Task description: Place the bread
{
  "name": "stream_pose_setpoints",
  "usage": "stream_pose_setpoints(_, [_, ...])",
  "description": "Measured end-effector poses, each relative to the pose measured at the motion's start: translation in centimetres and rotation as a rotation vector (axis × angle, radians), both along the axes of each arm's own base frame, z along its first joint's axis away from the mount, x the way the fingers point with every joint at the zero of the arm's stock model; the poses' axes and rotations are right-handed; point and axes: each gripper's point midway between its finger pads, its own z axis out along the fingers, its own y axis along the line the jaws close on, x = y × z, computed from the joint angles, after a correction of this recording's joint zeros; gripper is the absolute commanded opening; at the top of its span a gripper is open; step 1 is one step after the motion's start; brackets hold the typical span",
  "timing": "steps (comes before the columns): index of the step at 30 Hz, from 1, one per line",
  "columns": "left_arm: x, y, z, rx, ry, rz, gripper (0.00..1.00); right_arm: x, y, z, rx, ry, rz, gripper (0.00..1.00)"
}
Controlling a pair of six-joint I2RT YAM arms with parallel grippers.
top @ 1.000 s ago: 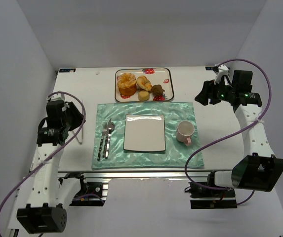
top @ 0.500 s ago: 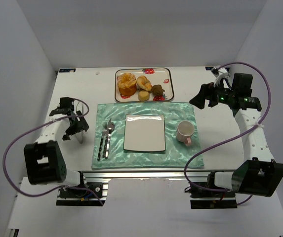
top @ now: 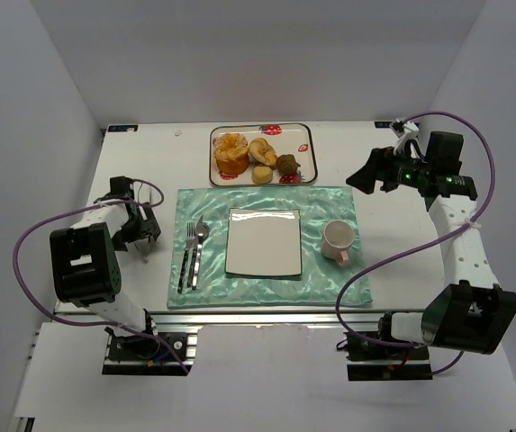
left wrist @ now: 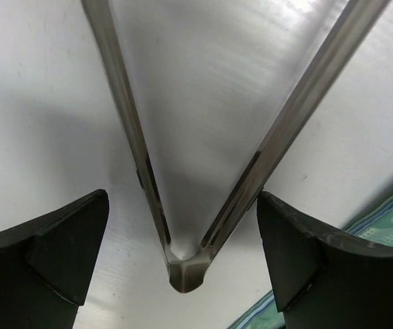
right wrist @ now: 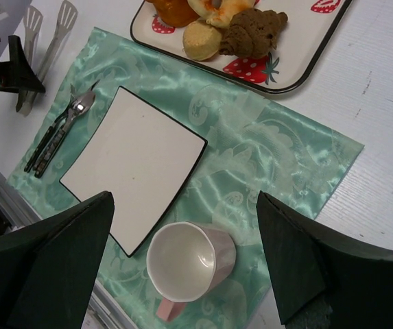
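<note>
The bread, a pale golden bun with an orange patch, lies on the strawberry tray at the back, between a deep-orange fluted cake and a brown muffin. Only the bread's lower edge shows in the right wrist view. Metal tongs lie on the table left of the mat. My left gripper is open low over their hinge end, one finger on each side, not gripping. My right gripper hangs open and empty high up near the mat's back right corner.
A square white plate sits mid-mat on the green placemat, with a fork and spoon to its left and the pink cup to its right. A small pale bun shares the tray.
My left arm has swung down from a raised pose to the tongs at the mat's left, and its gripper has opened wide. The right arm shifted only slightly.
</note>
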Motion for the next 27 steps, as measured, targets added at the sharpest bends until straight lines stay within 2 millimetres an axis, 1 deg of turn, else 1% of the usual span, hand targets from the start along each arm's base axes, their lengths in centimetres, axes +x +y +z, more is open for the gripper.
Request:
stream_pose_setpoints(7, [1.6,0.4,-0.1,0.017,-0.048,-0.045,0.98,0.4,-0.5,-0.6,0.030,0.046,-0.021,0.89])
stream_pose_setpoints(11, [3.2,0.7,-0.1,0.028,-0.087,-0.067,0.96,1.0,-1.2,0.2,0.038,0.034,-0.033,0.89])
stream_pose_setpoints(15, [5.0,0.8,-0.1,0.022,-0.117,-0.087,0.91,1.3,-1.7,1.1,0.043,0.011,-0.041,0.89])
stream_pose_setpoints(17, [5.8,0.8,-0.1,0.017,-0.130,-0.091,0.87,1.3,-1.9,1.1,0.046,0.012,-0.046,0.89])
stream_pose_setpoints(20, [6.6,0.7,-0.1,0.008,-0.149,-0.095,0.85,1.3,-2.0,1.2,0.052,0.014,-0.048,0.89])
stream_pose_setpoints(23, [6.9,0.6,-0.1,0.004,-0.164,-0.091,0.78,1.3,-2.1,1.2,0.062,0.020,-0.050,0.89])
stream_pose_setpoints(26, [7.1,0.7,-0.1,0.005,-0.184,-0.084,0.69,1.3,-2.2,1.3,0.067,0.023,-0.053,0.89])
stream_pose_setpoints(27, [7.0,0.6,0.0,0.003,-0.192,-0.083,0.62,1.2,-2.2,1.3,0.067,0.023,-0.054,0.89])
